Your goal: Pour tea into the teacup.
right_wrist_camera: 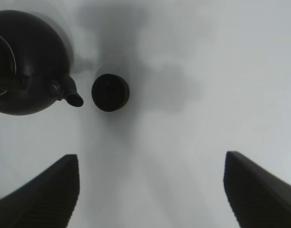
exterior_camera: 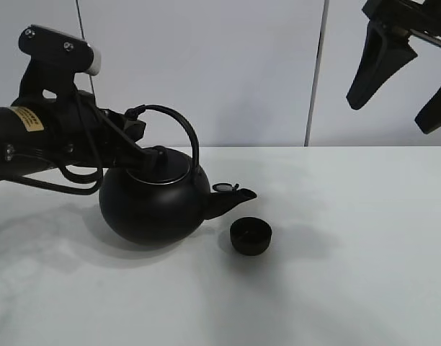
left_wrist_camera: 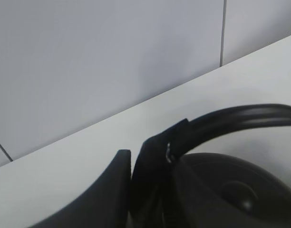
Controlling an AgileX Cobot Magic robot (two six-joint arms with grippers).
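The left gripper (exterior_camera: 134, 124) is clamped on the arched handle (exterior_camera: 183, 124) of the kettle (exterior_camera: 152, 205), taking it at the end of the arch farthest from the spout. The left wrist view shows the gripper's (left_wrist_camera: 136, 175) dark fingers (left_wrist_camera: 150, 166) pressed together around the handle (left_wrist_camera: 240, 116), with the kettle's domed lid (left_wrist_camera: 236, 190) just beneath them. The kettle hangs low at the surface (exterior_camera: 350, 288); whether its base touches cannot be told. Its spout (exterior_camera: 231, 198) points to the right in the high view, toward the teacup (exterior_camera: 250, 236), and the small cap at the spout's mouth stands flipped up.

The teacup stands upright on the surface, just beside the spout tip and a little nearer the camera. Seen from above in the right wrist view, the teacup (right_wrist_camera: 110, 92) lies apart from the spout tip (right_wrist_camera: 75, 99) by a narrow gap, with the kettle (right_wrist_camera: 26, 61) beyond it. So the cup sits on the far side of the kettle from the left gripper, with the whole kettle body between them.

The right gripper (exterior_camera: 390, 115) hangs high at the upper right of the high view, jaws spread wide and holding nothing. It is well apart from the teacup. Its two fingers (right_wrist_camera: 45, 194) frame bare surface in its own wrist view.
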